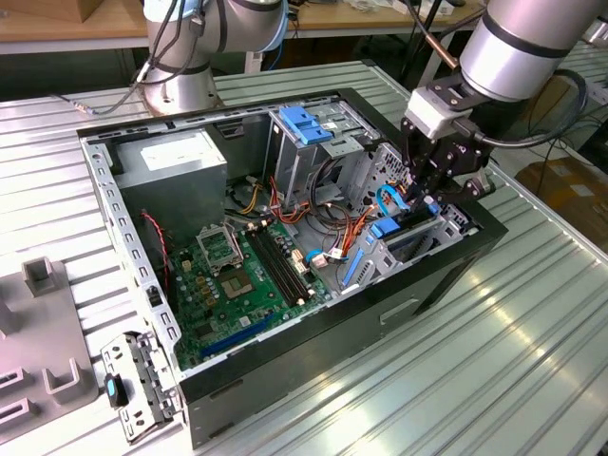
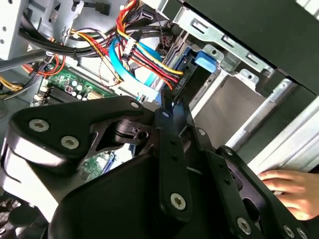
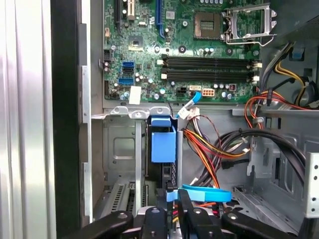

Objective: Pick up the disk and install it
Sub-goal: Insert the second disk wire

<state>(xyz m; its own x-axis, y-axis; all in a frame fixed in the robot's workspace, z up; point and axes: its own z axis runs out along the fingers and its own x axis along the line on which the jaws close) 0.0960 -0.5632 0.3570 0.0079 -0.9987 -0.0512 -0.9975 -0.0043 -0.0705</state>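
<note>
Robot gripper (image 1: 425, 201) is reaching into open PC case (image 1: 456, 271), fingers part open over upright disk (image 3: 163, 144) w/ blue rail, sitting in drive bay.

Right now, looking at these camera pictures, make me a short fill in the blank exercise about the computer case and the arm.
1. The gripper hangs over the drive bay at the exterior view's ____ end of the case.
2. The motherboard on the case floor is ____ in colour.
3. The latch tab standing in the drive bay is ____.
4. Beside the case in the second wrist view rests a person's ____.

Missing words: right; green; blue; hand
</note>
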